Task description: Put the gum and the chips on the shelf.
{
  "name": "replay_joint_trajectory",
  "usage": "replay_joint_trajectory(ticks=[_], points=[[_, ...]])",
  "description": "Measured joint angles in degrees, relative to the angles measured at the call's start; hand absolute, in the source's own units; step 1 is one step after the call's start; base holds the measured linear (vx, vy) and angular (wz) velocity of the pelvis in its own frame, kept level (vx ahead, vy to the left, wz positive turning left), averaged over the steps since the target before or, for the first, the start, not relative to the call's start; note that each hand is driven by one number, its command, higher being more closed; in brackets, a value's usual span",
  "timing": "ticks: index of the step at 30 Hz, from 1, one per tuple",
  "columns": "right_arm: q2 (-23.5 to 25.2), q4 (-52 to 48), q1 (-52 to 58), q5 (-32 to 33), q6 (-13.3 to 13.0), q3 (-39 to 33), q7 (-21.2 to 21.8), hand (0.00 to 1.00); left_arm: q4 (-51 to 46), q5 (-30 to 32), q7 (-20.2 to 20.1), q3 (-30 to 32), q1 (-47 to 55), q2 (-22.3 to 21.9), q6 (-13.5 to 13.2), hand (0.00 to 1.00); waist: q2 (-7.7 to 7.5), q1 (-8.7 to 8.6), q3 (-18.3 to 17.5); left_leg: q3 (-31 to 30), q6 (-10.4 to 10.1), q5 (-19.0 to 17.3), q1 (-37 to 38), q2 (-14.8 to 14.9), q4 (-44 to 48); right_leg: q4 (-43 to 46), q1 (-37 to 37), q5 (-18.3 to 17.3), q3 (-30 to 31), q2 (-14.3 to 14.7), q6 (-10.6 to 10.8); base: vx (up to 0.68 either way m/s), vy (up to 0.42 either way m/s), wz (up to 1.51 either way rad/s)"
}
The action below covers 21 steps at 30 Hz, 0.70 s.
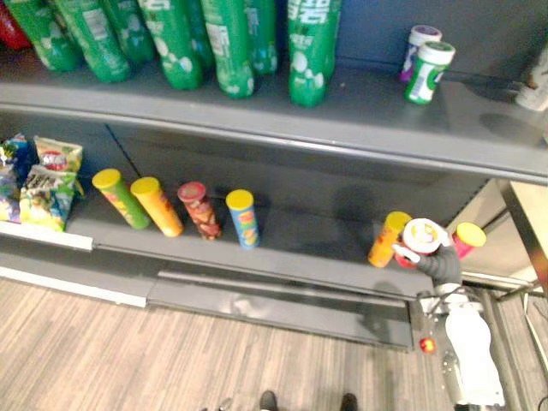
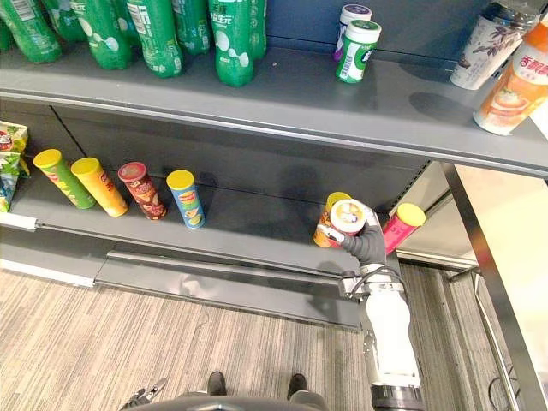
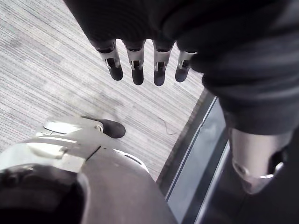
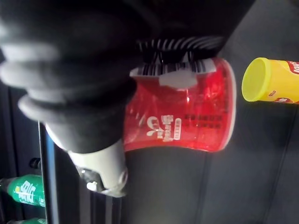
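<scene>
My right hand (image 2: 370,248) is shut on a red chips can (image 2: 349,216) with a white lid. It holds the can at the lower shelf (image 1: 300,250), between an orange can (image 1: 385,241) and a pink can with a yellow lid (image 1: 467,239). The right wrist view has the red can (image 4: 187,116) under my curled fingers and the yellow lid (image 4: 261,80) beside it. A green gum bottle (image 1: 428,73) and a purple one (image 1: 419,41) stand on the upper shelf (image 1: 368,116). My left hand (image 3: 137,70) hangs over the floor with straight fingers, holding nothing.
Green soda bottles (image 1: 227,43) crowd the upper shelf's left part. Two drink bottles (image 2: 501,51) stand at its right end. Several chips cans (image 1: 201,210) lean in a row on the lower shelf's left, with snack bags (image 1: 43,184) beyond them. A shelf post (image 2: 479,282) runs down the right.
</scene>
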Motion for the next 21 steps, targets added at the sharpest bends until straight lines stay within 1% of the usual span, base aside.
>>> replay_joint_trajectory(ticks=[4,8,11,14,16,18,21], points=[[-1.8,-5.4,-0.6,2.7,0.2,-3.6,0.0,1.0,0.3,0.4,-0.1,0.0,0.0,0.0,0.2,0.0,-0.18,-0.58,-0.1,0.9,-0.1,-0.1,0.5,0.1,0.0,0.0,-0.1,0.3,1.3,0.3,-0.2,0.01,-0.001,-0.14],[-4.7,-8.5,-2.7,6.4,0.2,-6.5,-0.2,1.0,0.5,0.5,-0.2,0.0,0.2,0.1,0.3,0.0,-0.89,-0.9,-0.8,2.8,-0.3,-0.3,1.2,0.8,0.0,-0.9,0.0,1.2,2.9,1.1,-0.6,-0.04,-0.02,-0.24],[-6.9,-10.6,-3.6,7.8,0.2,-6.9,-0.2,1.0,0.9,0.5,-0.2,0.0,0.4,0.2,0.5,0.0,-0.86,-1.6,-1.5,3.3,-0.7,-0.5,1.4,1.1,0.0,-1.0,-0.1,1.4,3.5,1.4,-0.7,-0.05,-0.019,-0.12],[-8.8,-11.2,-5.6,8.6,0.2,-7.1,-0.4,1.0,1.4,0.7,-0.2,0.0,0.4,0.3,0.6,0.0,-0.88,-1.75,-1.5,3.5,-0.7,-0.4,1.5,1.3,-0.1,-1.0,-0.1,1.4,3.9,1.6,-0.7,-0.05,-0.013,-0.09],[-9.9,-11.2,-7.0,8.6,0.5,-7.1,-0.6,1.0,1.6,0.8,-0.2,0.0,0.4,0.4,0.7,0.0,-0.92,-1.74,-1.7,3.5,-0.7,-0.3,1.5,1.3,-0.1,-1.0,-0.1,1.4,3.9,1.6,-0.7,-0.02,-0.005,0.0],[-11.3,-11.1,-9.2,8.9,1.3,-6.9,-1.0,1.0,1.6,1.1,-0.2,-0.1,0.6,0.5,1.4,0.0,-1.08,-1.64,-2.2,3.6,-0.7,-0.1,1.6,1.3,-0.1,-1.0,-0.2,1.5,3.8,1.6,-0.7,0.0,-0.004,0.02],[-13.2,-10.2,-13.8,10.0,1.8,-6.2,-1.6,1.0,1.7,1.9,-0.2,-0.2,0.9,0.7,1.5,0.0,-1.5,-1.51,-2.6,3.6,-0.7,0.0,1.6,1.3,-0.1,-1.0,-0.1,1.6,3.8,1.6,-0.7,0.0,0.0,0.0]])
